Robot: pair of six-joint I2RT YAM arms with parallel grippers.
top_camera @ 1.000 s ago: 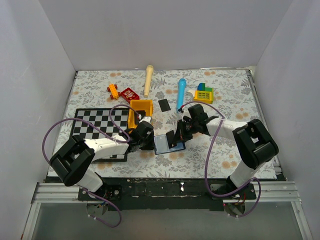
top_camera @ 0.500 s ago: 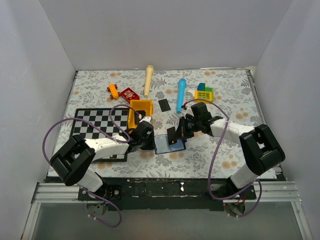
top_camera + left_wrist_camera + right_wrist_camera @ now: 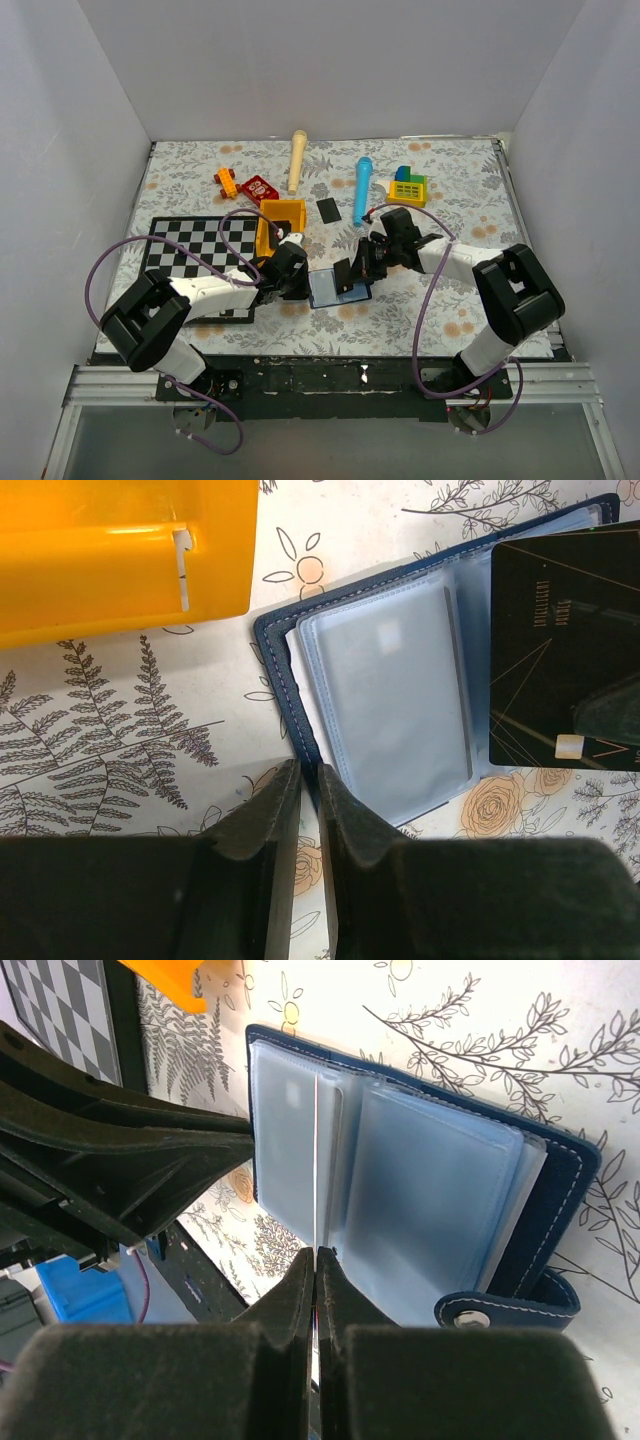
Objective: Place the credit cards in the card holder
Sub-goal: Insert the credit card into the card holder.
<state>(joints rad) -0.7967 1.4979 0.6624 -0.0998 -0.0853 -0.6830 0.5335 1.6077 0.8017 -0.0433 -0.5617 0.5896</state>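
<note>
Right claw [image 3: 315,1253] clamps a credit card [image 3: 560,630] above the open card holder [image 3: 560,1190] — left claw [image 3: 308,775] pinches its cover.

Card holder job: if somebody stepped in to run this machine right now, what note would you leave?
Left end effector: shut on the edge of the open card holder.
Right end effector: shut on one credit card, held over the clear pockets.
Second credit card: flat on the table just right of the yellow bin.
Done: holder open; no card visibly pocketed.
Left: insert both cards.
</note>
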